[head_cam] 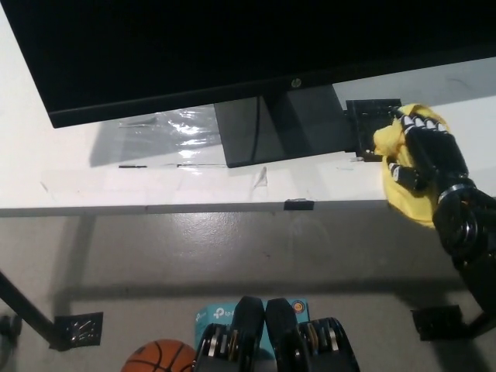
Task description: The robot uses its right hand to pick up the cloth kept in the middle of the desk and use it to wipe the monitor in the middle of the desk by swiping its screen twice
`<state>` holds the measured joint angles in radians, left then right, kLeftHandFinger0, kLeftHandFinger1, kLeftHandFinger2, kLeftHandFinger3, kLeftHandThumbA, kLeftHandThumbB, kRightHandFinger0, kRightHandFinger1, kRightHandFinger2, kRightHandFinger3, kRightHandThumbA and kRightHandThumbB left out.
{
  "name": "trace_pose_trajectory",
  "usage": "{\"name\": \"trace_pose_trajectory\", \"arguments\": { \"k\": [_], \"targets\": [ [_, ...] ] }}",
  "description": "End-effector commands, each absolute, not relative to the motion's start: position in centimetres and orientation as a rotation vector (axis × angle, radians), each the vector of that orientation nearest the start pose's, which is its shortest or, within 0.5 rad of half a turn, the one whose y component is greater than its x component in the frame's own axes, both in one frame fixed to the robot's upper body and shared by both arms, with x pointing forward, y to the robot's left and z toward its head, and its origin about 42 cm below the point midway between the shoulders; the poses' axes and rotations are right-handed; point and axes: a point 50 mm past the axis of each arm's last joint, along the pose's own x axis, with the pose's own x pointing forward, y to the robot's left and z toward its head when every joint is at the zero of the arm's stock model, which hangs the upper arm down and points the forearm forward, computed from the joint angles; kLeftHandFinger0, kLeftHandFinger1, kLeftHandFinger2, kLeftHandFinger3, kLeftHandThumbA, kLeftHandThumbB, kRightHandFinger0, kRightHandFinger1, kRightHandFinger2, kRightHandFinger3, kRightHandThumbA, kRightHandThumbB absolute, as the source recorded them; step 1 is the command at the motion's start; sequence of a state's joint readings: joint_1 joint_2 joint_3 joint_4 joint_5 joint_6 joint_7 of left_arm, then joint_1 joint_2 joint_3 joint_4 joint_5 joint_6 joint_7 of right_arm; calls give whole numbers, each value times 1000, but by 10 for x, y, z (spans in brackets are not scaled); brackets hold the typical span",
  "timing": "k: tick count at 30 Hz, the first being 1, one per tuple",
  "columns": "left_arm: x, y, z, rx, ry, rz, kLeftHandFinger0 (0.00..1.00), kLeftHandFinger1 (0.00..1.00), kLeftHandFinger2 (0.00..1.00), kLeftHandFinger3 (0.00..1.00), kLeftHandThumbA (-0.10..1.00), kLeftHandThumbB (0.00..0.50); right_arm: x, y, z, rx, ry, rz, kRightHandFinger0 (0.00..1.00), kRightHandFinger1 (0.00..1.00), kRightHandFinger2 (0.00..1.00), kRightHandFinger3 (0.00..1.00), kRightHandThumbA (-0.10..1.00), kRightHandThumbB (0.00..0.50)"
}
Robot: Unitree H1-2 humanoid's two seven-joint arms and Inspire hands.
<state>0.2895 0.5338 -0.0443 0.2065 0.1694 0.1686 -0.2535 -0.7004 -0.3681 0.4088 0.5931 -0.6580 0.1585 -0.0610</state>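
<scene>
Black monitor (194, 46) spans the top, dark screen, its stand (271, 124) planted on the white desk (155, 186). Black right hand (426, 155) sits over the desk's right end, below the monitor's lower edge and just right of the stand. Fingers (411, 147) curl tight around the yellow cloth (407, 198), which bunches under and left of them, its lower part hanging past the desk's front edge. Left hand out of frame.

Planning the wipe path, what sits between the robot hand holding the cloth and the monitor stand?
In the head view, a small black block lies between the right robot hand, shut on the yellow cloth, and the monitor stand.
</scene>
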Motion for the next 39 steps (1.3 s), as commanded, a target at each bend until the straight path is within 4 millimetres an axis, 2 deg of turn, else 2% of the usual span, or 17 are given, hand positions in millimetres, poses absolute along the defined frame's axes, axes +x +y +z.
{"name": "trace_pose_trajectory", "arguments": {
  "k": [1, 3, 5, 7, 8, 9, 10, 11, 12, 14, 17, 19, 26, 33, 37, 38, 39],
  "targets": [
    [144, 420, 26, 643, 733, -205, 666, 684, 857, 1000, 661, 115, 487, -240, 239, -1233, 154, 155, 1000, 1000, 1000, 1000, 1000, 477],
    [143, 422, 21, 614, 733, -191, 631, 660, 839, 1000, 600, 107, 485, -240, 246, -1223, 131, 139, 1000, 1000, 1000, 1000, 1000, 499],
    [145, 423, 25, 621, 731, -187, 632, 667, 843, 1000, 587, 98, 484, -240, 255, -1213, 115, 140, 1000, 1000, 1000, 1000, 1000, 500],
    [146, 422, 25, 635, 734, -186, 685, 689, 838, 1000, 528, 73, 480, -241, 264, -1201, 94, 147, 1000, 1000, 1000, 1000, 1000, 500],
    [146, 423, 26, 634, 729, -184, 695, 694, 836, 1000, 460, 45, 479, -241, 268, -1205, 86, 150, 1000, 1000, 1000, 1000, 1000, 500],
    [146, 423, 26, 634, 729, -184, 695, 694, 836, 1000, 457, 45, 479, -241, 269, -1205, 87, 151, 1000, 1000, 1000, 1000, 1000, 500],
    [147, 425, 25, 637, 737, -184, 706, 720, 853, 1000, 296, 0, 475, -242, 275, -1209, 69, 157, 1000, 1000, 1000, 1000, 1000, 500],
    [147, 425, 25, 638, 738, -184, 707, 720, 853, 1000, 290, 0, 474, -242, 276, -1209, 68, 158, 1000, 1000, 1000, 1000, 1000, 500],
    [147, 425, 25, 639, 737, -183, 666, 692, 835, 1000, 192, 0, 472, -243, 279, -1214, 60, 156, 1000, 1000, 1000, 1000, 1000, 500],
    [146, 422, 29, 640, 734, -179, 664, 692, 823, 1000, 21, 0, 466, -249, 291, -1226, 35, 148, 1000, 1000, 1000, 1000, 1000, 500],
    [144, 423, 29, 634, 736, -175, 631, 688, 831, 998, -96, 0, 463, -253, 299, -1229, 22, 121, 1000, 1000, 1000, 1000, 1000, 479],
    [144, 424, 28, 648, 730, -180, 603, 661, 811, 983, -100, 0, 462, -255, 302, -1259, 28, 111, 1000, 1000, 1000, 1000, 1000, 500],
    [140, 426, 28, 649, 738, -184, 678, 721, 848, 978, -100, 0, 458, -256, 305, -1290, 31, 101, 1000, 1000, 1000, 1000, 1000, 500],
    [139, 427, 30, 654, 747, -177, 659, 706, 846, 986, -100, 0, 452, -261, 317, -1280, 31, 102, 1000, 1000, 1000, 1000, 1000, 500],
    [138, 426, 32, 653, 736, -181, 636, 691, 837, 984, -99, 0, 439, -268, 327, -1245, 26, 157, 1000, 1000, 1000, 1000, 1000, 469],
    [138, 426, 31, 648, 736, -177, 645, 699, 834, 984, -98, 0, 434, -273, 332, -1234, 28, 178, 1000, 1000, 1000, 1000, 1000, 425],
    [138, 426, 30, 647, 737, -174, 645, 698, 833, 984, -100, 0, 430, -278, 340, -1234, 46, 222, 1000, 1000, 1000, 1000, 1000, 415]
  ]
}}
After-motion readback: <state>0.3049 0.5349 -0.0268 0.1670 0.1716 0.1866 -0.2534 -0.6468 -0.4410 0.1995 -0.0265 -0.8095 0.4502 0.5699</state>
